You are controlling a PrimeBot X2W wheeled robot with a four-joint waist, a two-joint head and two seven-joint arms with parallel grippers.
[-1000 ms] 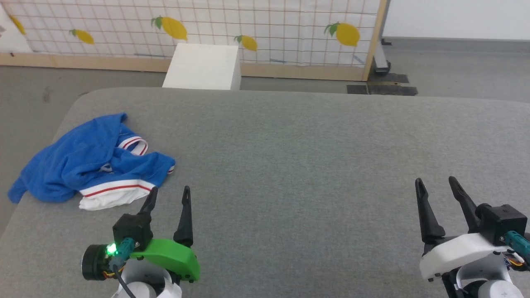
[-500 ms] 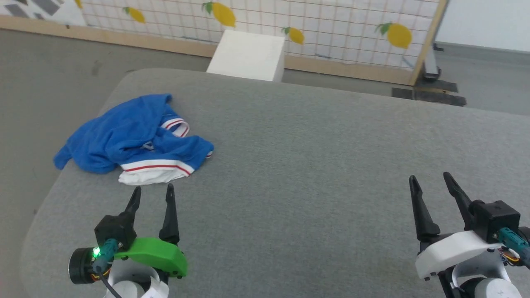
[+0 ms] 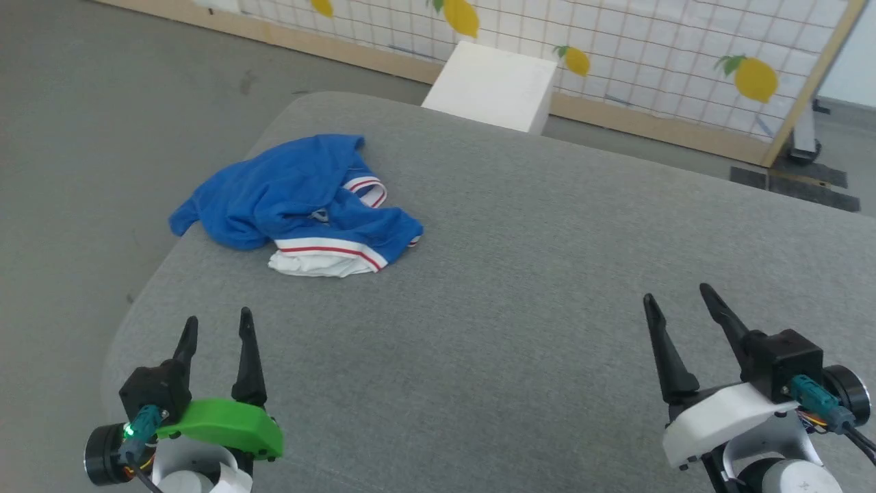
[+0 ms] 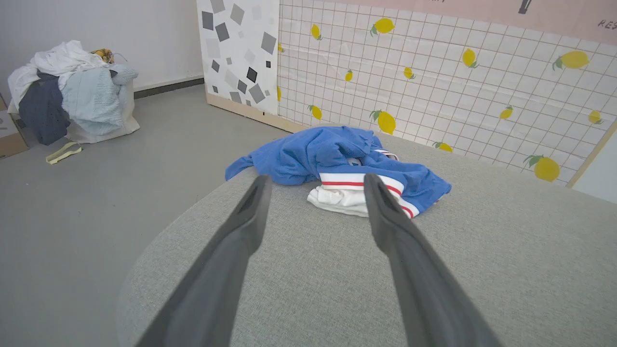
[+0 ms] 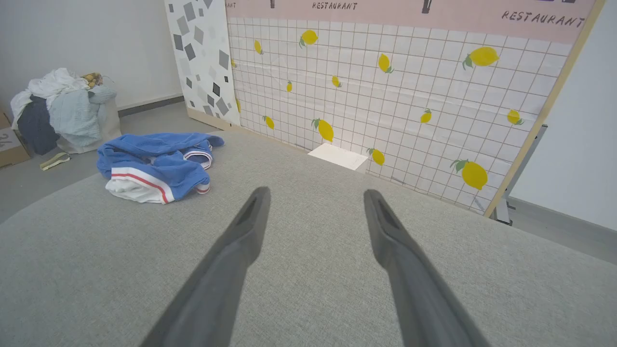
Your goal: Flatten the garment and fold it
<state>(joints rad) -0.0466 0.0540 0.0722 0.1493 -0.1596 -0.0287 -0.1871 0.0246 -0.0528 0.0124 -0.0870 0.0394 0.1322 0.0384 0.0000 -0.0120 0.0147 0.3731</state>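
Both empty and spread wide, left gripper (image 3: 217, 316) and right gripper (image 3: 675, 293) face the crumpled garment (image 3: 294, 198) on the grey bench (image 3: 520, 287); seizing opposite edges should pull it flat

left tool (image 3: 216, 328): low at lower left, fingers apart, pointing up, nothing between them | right tool (image 3: 676, 298): low at lower right, fingers apart, nothing held

A royal-blue jersey T-shirt (image 3: 294, 195) lies crumpled in a heap near the far left corner of the grey bench (image 3: 547, 287), red-and-white striped trim and a white sleeve showing.
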